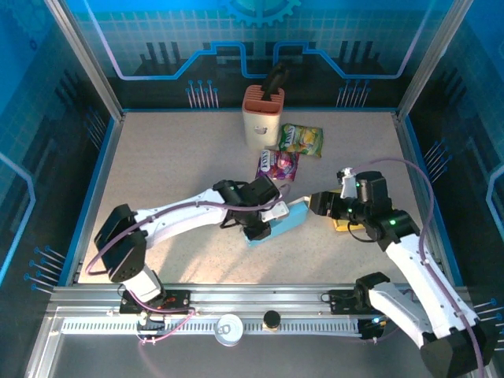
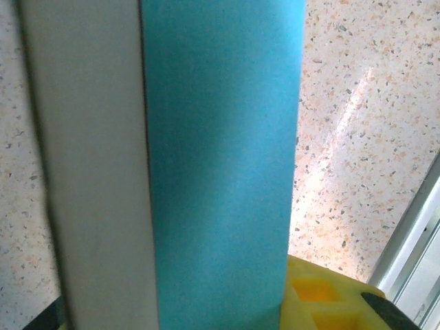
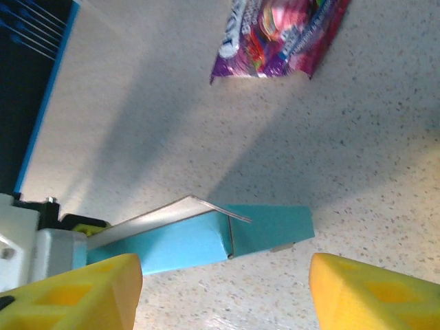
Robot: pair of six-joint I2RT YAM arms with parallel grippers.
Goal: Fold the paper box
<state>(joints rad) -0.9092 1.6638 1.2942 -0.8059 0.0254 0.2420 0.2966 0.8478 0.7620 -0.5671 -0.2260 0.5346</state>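
At the left end of the blue paper box [image 1: 290, 218], the left tool [image 1: 253, 228] pinches it. The box is between both tools, over the counter [image 1: 173, 157]. Right of the box, the right tool [image 3: 221, 282] is spread apart.

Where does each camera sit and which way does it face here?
Top external: above-behind the bases, looking down at the table; left arm, right arm show.
Left wrist: tight against the paper box; left fingers at bottom edge.
Right wrist: low, facing the box's end, purple snack bag; right fingers spread.
Wrist views share the box.
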